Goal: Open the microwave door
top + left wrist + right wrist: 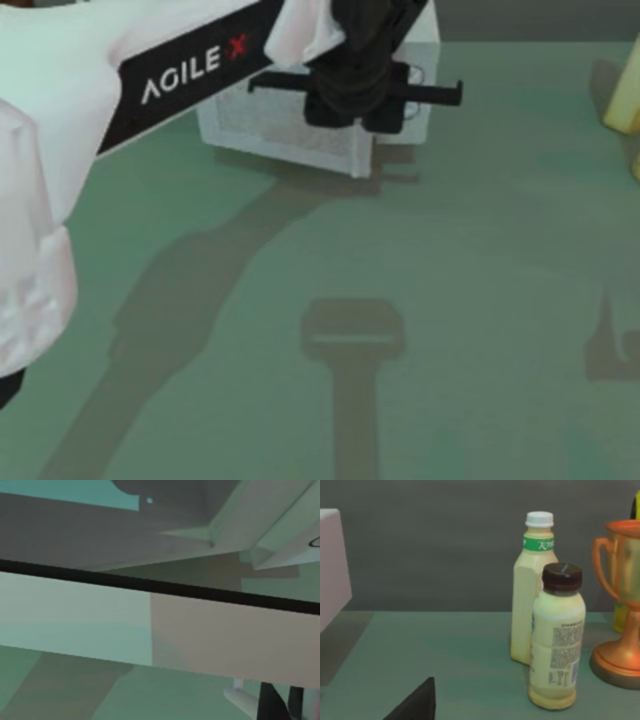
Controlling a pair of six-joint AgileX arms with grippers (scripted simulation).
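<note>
Pale grey mesh-windowed microwave door (290, 135) sits under the left gripper (352, 112); jaw state unclear.

A flat green table (470, 260) carries everything. The microwave (425, 45) stands on it at the far edge, left of centre, its box resting directly on the surface. Toward the table's right side stand a tall cream bottle with a white cap (532, 587), a shorter cream bottle with a dark brown cap (557, 640) in front of it, and a copper-coloured trophy cup (622, 605) beside them.
</note>
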